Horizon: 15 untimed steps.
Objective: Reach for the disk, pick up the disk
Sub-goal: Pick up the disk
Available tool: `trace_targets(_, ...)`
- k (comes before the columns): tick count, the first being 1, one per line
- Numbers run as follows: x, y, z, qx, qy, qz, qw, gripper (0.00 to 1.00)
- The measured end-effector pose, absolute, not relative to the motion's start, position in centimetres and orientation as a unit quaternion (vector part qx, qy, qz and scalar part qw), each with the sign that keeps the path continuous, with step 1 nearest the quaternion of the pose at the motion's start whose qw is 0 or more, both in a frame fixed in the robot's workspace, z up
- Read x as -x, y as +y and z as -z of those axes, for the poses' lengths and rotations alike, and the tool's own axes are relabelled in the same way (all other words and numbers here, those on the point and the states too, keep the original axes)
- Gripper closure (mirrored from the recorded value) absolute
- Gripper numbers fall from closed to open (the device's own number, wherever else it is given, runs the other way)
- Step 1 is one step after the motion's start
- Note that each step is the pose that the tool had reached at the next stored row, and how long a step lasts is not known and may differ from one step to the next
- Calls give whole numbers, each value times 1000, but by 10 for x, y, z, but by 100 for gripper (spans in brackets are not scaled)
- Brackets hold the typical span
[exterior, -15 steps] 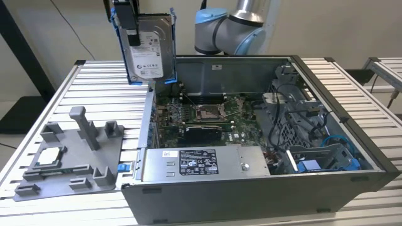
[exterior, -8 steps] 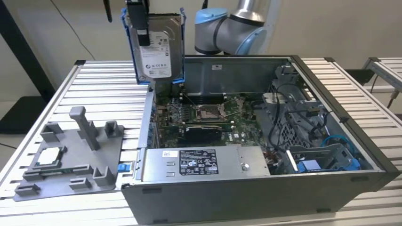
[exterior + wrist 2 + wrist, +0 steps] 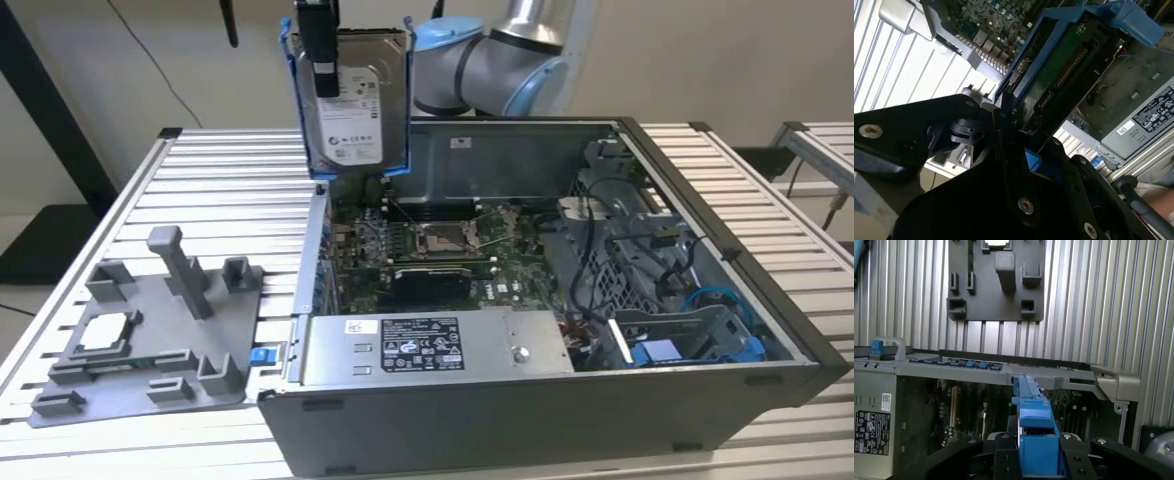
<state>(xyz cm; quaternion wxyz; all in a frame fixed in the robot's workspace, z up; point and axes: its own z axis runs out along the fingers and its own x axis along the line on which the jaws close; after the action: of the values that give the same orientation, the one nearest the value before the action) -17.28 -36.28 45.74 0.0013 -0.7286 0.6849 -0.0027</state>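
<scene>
Our ribbed metal surface (image 3: 200,180) carries an open computer case (image 3: 534,420). Beyond it, above the far corner, our claw (image 3: 320,62) is clamped on the disk (image 3: 358,105), which hangs upright. We judge the disk stiff, weighty and shock-sensitive, best pinched across its flat faces.

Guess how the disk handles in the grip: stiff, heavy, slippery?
Likely stiff: the disk hangs upright from the gripper without sagging. Probably heavy for its size, given its metal body. Its blue plastic bracket may flex or slip.
</scene>
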Motion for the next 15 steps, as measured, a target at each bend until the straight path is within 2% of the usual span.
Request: trace_targets(15,137,-363,-457,729,685,3,1,100)
